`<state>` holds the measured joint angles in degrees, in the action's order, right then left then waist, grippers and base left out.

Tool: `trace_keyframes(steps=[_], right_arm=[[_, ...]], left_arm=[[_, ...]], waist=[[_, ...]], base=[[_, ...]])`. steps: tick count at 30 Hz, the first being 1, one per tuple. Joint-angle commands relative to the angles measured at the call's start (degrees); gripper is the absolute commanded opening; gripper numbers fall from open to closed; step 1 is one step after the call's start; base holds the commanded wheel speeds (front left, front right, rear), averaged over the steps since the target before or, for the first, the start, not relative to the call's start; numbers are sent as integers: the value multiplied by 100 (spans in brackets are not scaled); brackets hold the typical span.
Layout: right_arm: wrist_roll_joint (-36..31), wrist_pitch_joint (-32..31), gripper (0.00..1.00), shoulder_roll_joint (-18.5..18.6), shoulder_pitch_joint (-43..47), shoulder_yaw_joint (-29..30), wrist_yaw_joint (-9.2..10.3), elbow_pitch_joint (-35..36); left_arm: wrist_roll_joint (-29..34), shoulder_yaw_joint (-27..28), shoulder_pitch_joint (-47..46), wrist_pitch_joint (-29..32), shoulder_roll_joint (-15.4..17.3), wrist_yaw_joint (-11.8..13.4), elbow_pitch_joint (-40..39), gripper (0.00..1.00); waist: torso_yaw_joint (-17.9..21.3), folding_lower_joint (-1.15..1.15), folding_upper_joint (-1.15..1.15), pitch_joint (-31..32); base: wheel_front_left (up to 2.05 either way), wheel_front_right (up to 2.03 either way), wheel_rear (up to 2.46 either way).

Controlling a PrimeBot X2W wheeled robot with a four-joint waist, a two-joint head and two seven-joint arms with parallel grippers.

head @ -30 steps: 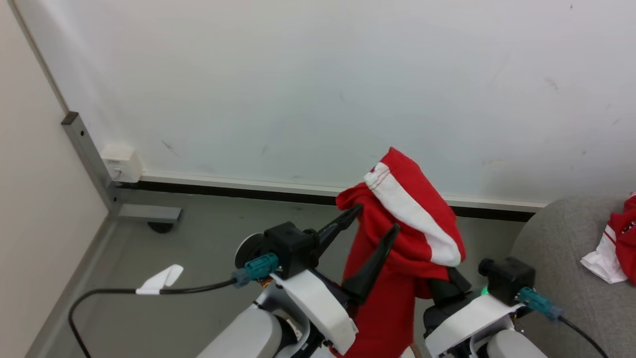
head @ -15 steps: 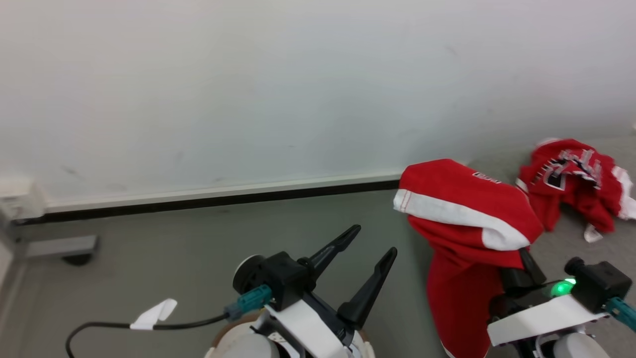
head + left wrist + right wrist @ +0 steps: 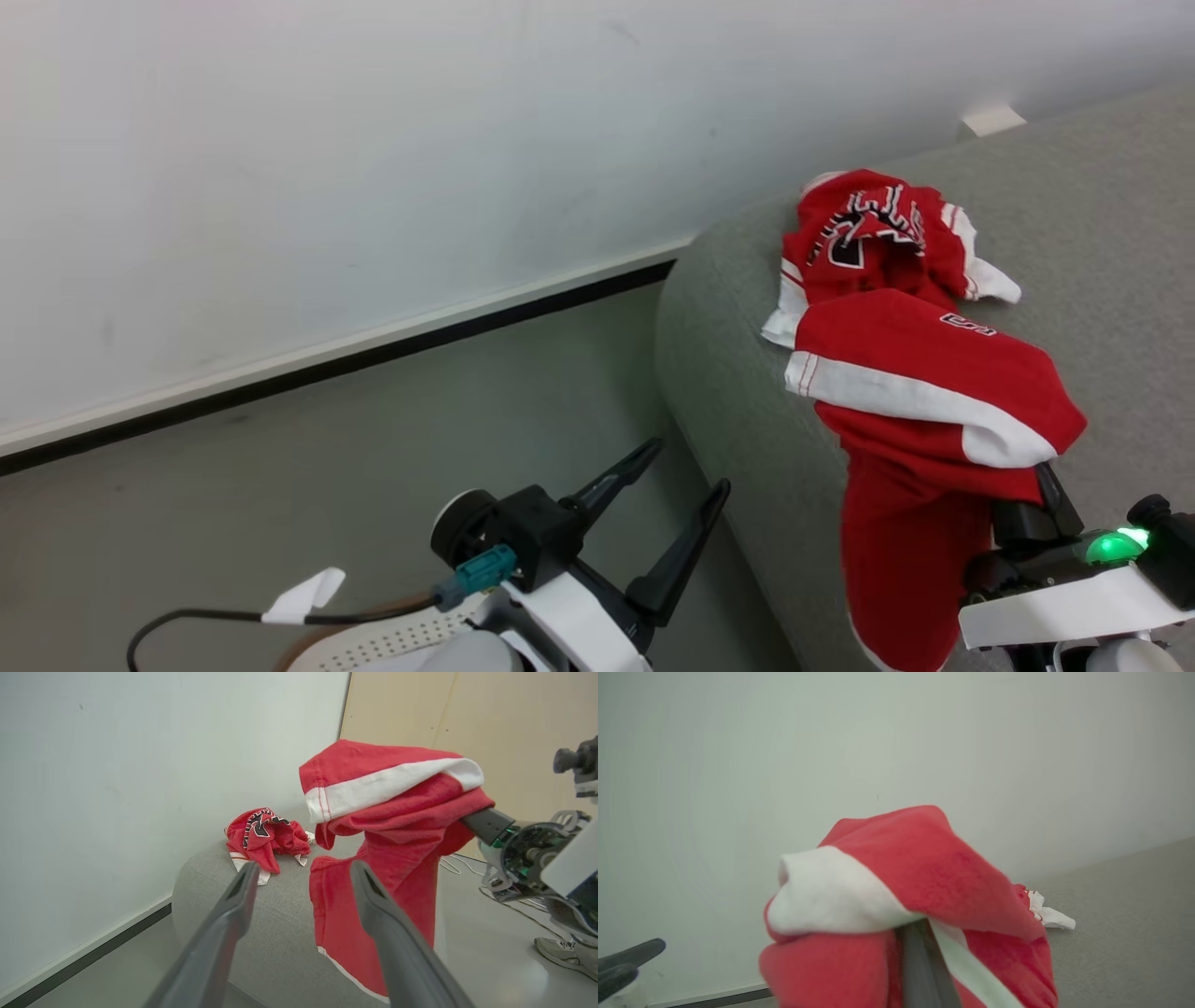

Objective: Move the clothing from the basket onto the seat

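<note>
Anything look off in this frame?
The red-and-white garment is draped like a hood over the shut right tool. Its tail hangs free by the end of the sofa, not lying on it. The lettered jersey sits crumpled near that rounded edge. Nothing looks torn.

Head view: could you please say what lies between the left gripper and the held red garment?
In the head view, the seat's rounded grey end lies between the left gripper and the garment; nothing else.

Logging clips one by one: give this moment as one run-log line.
right gripper: shut on red-and-white garment, hanging near sofa edge | left gripper: open, empty | lettered jersey: lying on sofa
</note>
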<state>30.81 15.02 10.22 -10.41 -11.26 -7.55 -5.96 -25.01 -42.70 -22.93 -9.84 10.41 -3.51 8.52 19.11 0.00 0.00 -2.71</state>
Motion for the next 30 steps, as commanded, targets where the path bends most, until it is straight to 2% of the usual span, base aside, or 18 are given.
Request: trace_keyframes(steps=[1, 7, 12, 21, 26, 30], right_arm=[[-44, -3, 0, -18, 61, 51, 13, 99], [-57, -59, 0, 13, 53, 233, 13, 252], [-57, -198, 0, 219, -405, 598, 13, 292], [50, -722, 0, 1037, -1889, 1450, 13, -218], [138, -919, 0, 1667, -2771, 1811, 13, -999], [65, -965, 0, 2032, -3345, 1978, 13, -1782]], left_arm=[[62, 5, -68, -56, 21, 1, 54, 100], [83, -45, -204, -60, 12, -42, 156, 100], [115, -62, -359, 16, 46, -50, 130, 100], [192, 15, -699, 219, 268, -55, -89, 100], [227, 105, -900, 313, 465, -48, -241, 100], [251, 174, -1075, 306, 536, -37, -321, 100]], waist=[[181, 0, 0, -151], [157, 0, 0, -289], [-25, 0, 0, -573], [-508, 0, 0, -1596], [-797, 0, 0, -2284], [-1016, 0, 0, -2678]], base=[[0, 0, 0], [0, 0, 0], [0, 0, 0], [0, 0, 0], [0, 0, 0], [0, 0, 0]])
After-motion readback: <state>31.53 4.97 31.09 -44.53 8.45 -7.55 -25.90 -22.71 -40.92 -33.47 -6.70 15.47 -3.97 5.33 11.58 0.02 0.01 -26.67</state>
